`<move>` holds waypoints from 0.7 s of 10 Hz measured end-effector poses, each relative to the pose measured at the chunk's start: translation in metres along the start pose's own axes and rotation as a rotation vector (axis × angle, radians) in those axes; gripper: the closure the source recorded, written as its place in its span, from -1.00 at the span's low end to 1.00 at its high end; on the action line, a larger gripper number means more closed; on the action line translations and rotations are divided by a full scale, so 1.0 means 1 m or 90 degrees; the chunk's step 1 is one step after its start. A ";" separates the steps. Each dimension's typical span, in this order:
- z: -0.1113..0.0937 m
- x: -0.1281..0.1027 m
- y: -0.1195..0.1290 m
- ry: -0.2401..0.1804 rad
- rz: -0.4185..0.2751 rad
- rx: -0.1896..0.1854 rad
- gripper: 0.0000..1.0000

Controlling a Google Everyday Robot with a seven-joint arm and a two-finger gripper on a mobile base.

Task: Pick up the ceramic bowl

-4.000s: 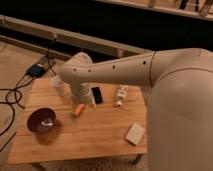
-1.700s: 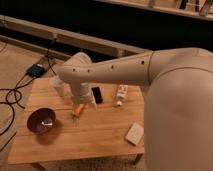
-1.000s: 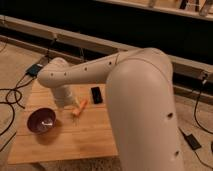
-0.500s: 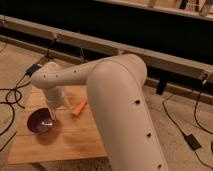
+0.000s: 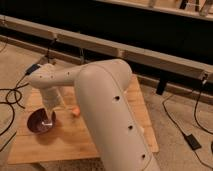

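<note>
Over the last 4 seconds the arm has swung from the middle of the bench to its left side. The hand has come down over the bowl, at its right rim. The bowl has not moved and sits at the front left of the bench, with the small orange thing near it on the right. The arm's bulk now hides the cup and the other bits that showed earlier. The hand is part open, but I cannot tell if it touches the rim. To my eye the reach looks done, with the grasp and lift yet to come.

The bowl is round, shallow, dark maroon and glossy, so likely slick and hard to pinch. The bench is pale plank wood with a matt face. The arm is smooth white shell with small dark holes. Dark cables trail on the floor to the left
</note>
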 end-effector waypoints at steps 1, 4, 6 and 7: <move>0.006 -0.005 0.001 0.003 0.000 -0.002 -0.30; 0.025 -0.017 0.002 0.011 -0.004 0.001 -0.30; 0.036 -0.020 0.000 0.019 -0.008 0.002 0.00; 0.038 -0.020 0.000 0.025 -0.008 -0.005 0.21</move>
